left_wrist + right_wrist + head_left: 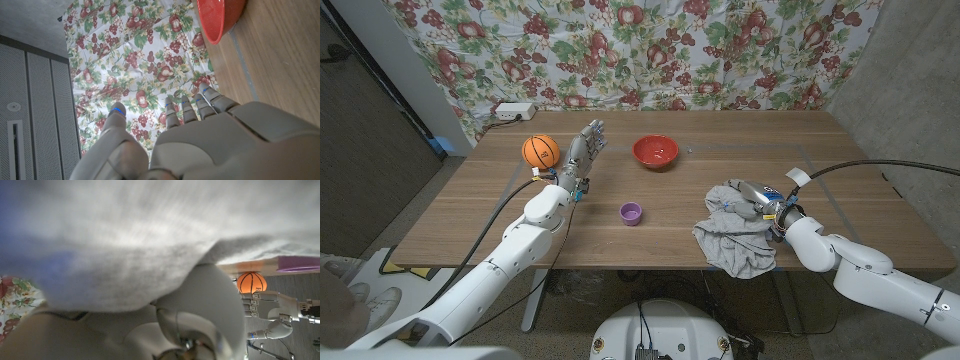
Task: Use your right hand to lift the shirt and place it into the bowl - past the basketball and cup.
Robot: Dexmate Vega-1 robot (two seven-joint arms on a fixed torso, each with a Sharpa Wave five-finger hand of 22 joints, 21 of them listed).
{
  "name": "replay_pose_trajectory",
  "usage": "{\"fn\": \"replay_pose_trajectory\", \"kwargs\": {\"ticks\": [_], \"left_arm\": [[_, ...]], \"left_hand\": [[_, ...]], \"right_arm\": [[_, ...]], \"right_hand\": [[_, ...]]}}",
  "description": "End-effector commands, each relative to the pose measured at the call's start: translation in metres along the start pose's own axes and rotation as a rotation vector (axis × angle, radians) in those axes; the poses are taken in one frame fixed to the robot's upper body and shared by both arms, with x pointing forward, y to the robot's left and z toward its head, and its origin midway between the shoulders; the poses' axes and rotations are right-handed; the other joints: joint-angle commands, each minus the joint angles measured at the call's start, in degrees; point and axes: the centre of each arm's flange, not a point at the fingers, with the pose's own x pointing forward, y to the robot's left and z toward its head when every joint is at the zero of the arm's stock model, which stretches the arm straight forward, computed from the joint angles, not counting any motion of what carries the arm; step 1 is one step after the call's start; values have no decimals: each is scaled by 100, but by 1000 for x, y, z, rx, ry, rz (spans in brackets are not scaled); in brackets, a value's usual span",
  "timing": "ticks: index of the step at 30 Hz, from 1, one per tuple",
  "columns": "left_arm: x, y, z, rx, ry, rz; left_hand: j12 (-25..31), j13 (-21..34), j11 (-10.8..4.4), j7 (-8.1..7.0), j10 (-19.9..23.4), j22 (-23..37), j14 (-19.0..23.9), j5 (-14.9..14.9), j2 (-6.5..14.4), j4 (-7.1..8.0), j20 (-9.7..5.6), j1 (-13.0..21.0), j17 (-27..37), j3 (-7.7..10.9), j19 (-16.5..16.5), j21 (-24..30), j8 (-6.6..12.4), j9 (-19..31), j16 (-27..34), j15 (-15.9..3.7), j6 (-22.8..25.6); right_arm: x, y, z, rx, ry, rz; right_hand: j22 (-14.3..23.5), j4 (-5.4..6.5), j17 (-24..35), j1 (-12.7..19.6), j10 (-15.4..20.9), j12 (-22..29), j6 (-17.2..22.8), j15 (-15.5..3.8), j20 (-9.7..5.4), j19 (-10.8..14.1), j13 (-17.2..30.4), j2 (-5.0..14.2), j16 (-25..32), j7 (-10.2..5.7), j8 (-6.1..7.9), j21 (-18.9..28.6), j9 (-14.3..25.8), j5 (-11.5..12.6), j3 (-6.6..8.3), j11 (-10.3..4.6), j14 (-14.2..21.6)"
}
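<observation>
**Right hand buried in the shirt, grip needed to be solid before the lift**

Going left to right across the table in the head view: the basketball (541, 151) sat at the far left, and the left hand (582, 154) stood just beside it with fingers straight and apart, holding nothing. The left wrist view backed that up, the left hand's fingers (192, 112) were spread with no object between them. Next came the red bowl (655, 151) near the back middle, and the little purple cup (631, 212) sat closer to the front edge, well apart from the bowl.

Then the grey shirt (736, 236), a crumpled heap at the right front of the table, part of it drooping over the near edge. The right hand (758, 203) was pushed into the top of the pile. Whether the fingers had actually closed on the cloth I couldn't tell; the right wrist view was mostly blurred grey fabric pressed against the camera.

My take on doing this step well: bunch up a good wad of fabric before rising, since a thin pinch would probably slip. Lift high enough that the hanging tail clears the cup on the way to the bowl.

As for orientation, the heap's long axis ran roughly from the back of the table to the front edge, with the overhanging end pointing toward the robot. No collar or sleeve was clear enough to call.
</observation>
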Motion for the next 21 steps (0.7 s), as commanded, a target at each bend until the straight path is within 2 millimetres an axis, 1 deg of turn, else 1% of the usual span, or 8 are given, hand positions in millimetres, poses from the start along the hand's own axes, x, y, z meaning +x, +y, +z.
{"fn": "replay_pose_trajectory", "kwargs": {"ticks": [1, 2, 7, 21], "left_arm": [[-3, 0, 0, -3, -6, 7], [-3, 0, 0, -3, -6, 7], [-3, -1, 0, -4, -7, 7], [-4, -2, 2, -2, -12, 7]], "left_hand": [[-9, 20, 10, 0, 0, 21, -11, -16, 35, 11, -7, 29, 28, 23, 28, 2, -13, 27, 10, -19, 31], [-8, 20, 4, 1, 1, 21, -10, -16, 35, 11, -9, 28, 28, 23, 28, 2, -13, 27, 10, -18, 31], [-7, 20, 5, -3, 3, 21, -15, -16, 34, 11, -10, 27, 28, 22, 27, 1, -13, 27, 8, -26, 34], [-14, 19, 10, -10, -13, 21, -13, -17, 35, 13, -8, 24, 28, 21, 29, 2, -15, 28, 9, -25, 34]], "right_arm": [[-2, -2, -1, 16, -11, -24], [-2, -2, -1, 20, -11, -23], [-2, -4, -1, 19, -13, -26], [-4, -12, -1, 20, -16, -51]], "right_hand": [[73, -29, 40, 290, 175, 33, 63, -978, -871, 119, 5, 156, 166, 20, 105, 160, 95, -15, 9, -104, 180], [110, -28, 42, 346, 167, 55, 56, -978, -867, 128, 35, 143, 242, 21, 137, 245, 146, -29, 3, -92, 254], [161, -30, 35, 431, 179, 56, 39, -978, -866, 133, 17, 133, 333, 28, 173, 365, 212, -44, 2, -86, 338], [250, -14, 2, 557, 232, 50, 71, -978, -861, 125, -51, 132, 464, 48, 252, 584, 323, -70, -3, -77, 429]]}}
